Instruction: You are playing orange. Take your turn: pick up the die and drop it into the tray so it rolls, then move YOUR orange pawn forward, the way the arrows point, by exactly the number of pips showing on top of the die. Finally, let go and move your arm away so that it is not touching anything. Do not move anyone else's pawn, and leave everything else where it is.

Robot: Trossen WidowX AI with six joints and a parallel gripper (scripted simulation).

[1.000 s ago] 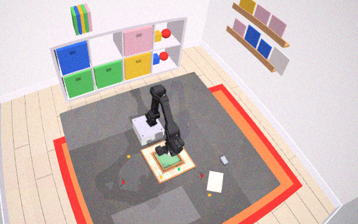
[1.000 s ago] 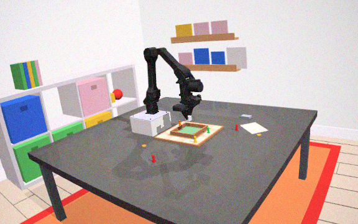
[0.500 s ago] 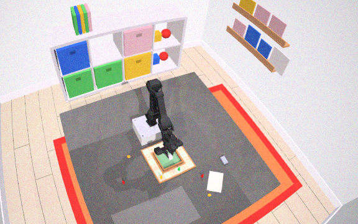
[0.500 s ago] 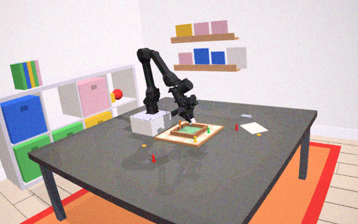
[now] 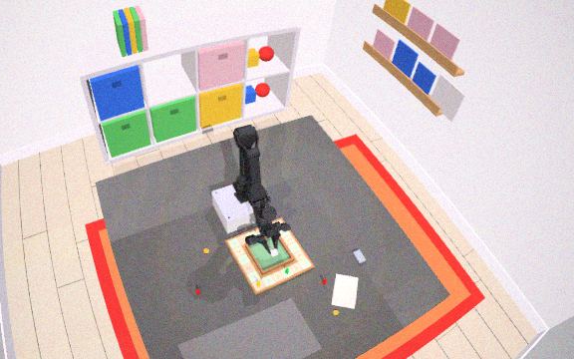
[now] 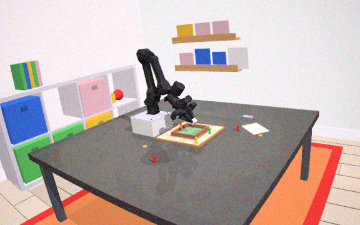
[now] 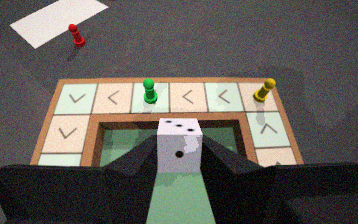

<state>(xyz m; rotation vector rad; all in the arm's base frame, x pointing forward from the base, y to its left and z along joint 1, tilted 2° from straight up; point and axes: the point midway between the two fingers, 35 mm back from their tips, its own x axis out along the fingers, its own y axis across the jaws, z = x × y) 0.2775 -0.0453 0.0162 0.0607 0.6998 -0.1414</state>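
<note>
My gripper point(image 7: 178, 141) point(image 5: 271, 247) point(image 6: 192, 119) is shut on the white die point(image 7: 179, 145) point(image 5: 273, 252) point(image 6: 194, 120) and holds it a little above the tray. Three pips face up and one faces the wrist camera. The wooden-rimmed tray point(image 7: 130, 120) point(image 6: 197, 132) with green felt point(image 5: 262, 259) sits in the middle of the game board point(image 7: 75, 97) point(image 5: 267, 286) point(image 6: 180, 141). The orange pawn point(image 6: 180, 124) stands on the board's near-arm side, below my gripper; it is out of the wrist view. A green pawn point(image 7: 150, 91) point(image 5: 286, 270) point(image 6: 209, 130) and a yellow pawn point(image 7: 265, 90) point(image 5: 258, 283) point(image 6: 195, 140) stand on the far track.
A red pawn point(image 7: 76, 35) point(image 5: 324, 280) point(image 6: 237, 127) stands off the board near a white sheet point(image 7: 55, 20) point(image 5: 345, 291) point(image 6: 255, 128). Another red pawn point(image 5: 197, 290) point(image 6: 154, 159) stands on the table. Yellow discs point(image 5: 206, 250) point(image 5: 336, 312) and a grey block point(image 5: 360, 256) point(image 6: 247, 117) lie around. The arm's white base box point(image 5: 229, 209) point(image 6: 149, 125) adjoins the board.
</note>
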